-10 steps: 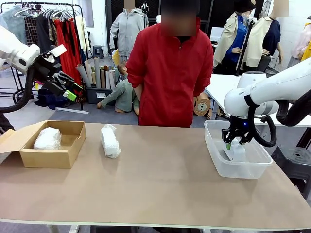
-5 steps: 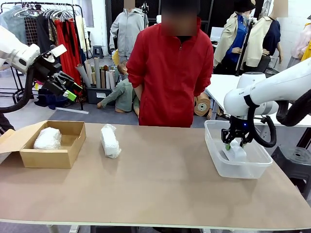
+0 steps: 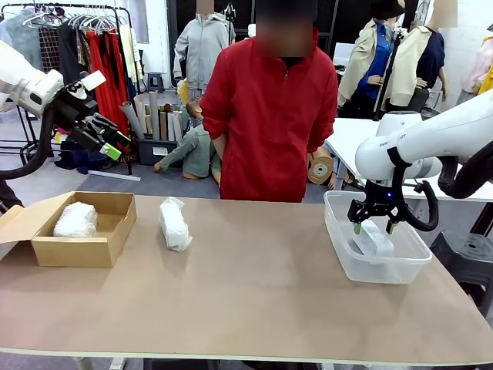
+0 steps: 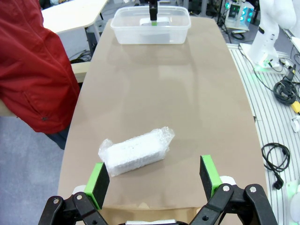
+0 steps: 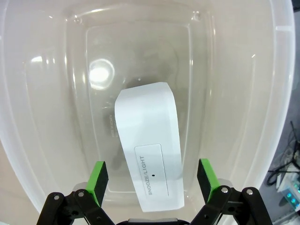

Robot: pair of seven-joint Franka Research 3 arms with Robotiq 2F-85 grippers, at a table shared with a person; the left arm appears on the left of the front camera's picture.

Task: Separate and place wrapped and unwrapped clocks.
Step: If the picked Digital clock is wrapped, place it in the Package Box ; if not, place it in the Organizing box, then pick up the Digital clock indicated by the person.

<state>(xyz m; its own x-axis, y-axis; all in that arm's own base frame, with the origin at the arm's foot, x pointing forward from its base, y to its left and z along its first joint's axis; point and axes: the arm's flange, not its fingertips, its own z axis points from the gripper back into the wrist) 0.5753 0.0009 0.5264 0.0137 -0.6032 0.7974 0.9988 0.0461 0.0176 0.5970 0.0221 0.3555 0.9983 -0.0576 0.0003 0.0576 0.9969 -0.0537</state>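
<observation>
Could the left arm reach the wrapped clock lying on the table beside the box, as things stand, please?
Probably yes: the open left gripper points at the wrapped clock, with nothing in between.

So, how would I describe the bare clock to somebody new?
Find the clear tub at the table's right end. The clock lies inside it, below the open right gripper. Unlike the bubble-wrapped bundles, it is smooth, bare white, printed SNOOZE/LIGHT.
</observation>
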